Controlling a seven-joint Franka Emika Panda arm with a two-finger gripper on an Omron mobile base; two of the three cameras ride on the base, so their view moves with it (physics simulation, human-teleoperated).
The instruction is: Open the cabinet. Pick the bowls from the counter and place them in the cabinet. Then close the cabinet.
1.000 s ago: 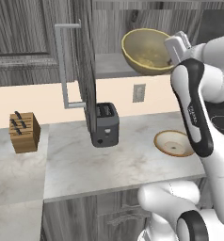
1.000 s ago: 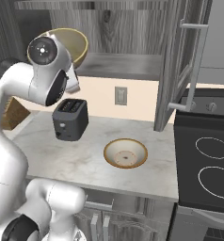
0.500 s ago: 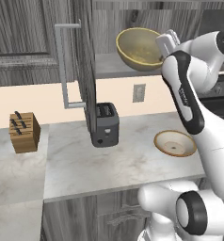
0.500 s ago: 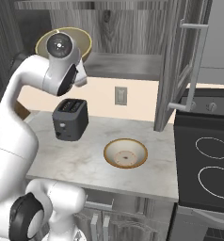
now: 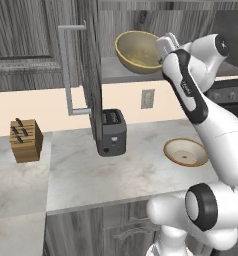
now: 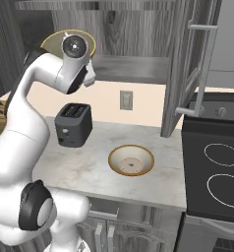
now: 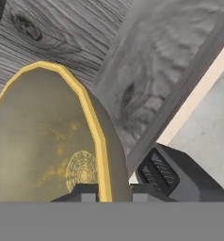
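Observation:
The deep olive-yellow bowl (image 5: 140, 50) hangs tilted in the open cabinet, just above its grey shelf (image 5: 122, 76). My gripper (image 5: 164, 46) is shut on the bowl's right rim. In the hand view the yellow rim (image 7: 97, 141) runs down between my fingertips, with the gripper (image 7: 111, 194) clamped on it. In the right base view my arm hides most of this bowl (image 6: 52, 41). The wider tan-rimmed bowl (image 5: 185, 152) (image 6: 131, 160) sits upright on the marble counter (image 5: 91, 175). Both cabinet doors stand open: the left door (image 5: 93, 80) and the right door (image 6: 184, 74).
A dark toaster (image 5: 112, 132) (image 6: 73, 125) (image 7: 180, 181) stands on the counter under the shelf. A wooden knife block (image 5: 25, 140) is at the far left. The black stovetop (image 6: 217, 172) lies right of the counter. The left door's bar handle (image 5: 66, 65) juts out to the left.
My arm has carried the olive-yellow bowl left and a little upward, further into the cabinet opening above the shelf. The tan-rimmed bowl has stayed in place.

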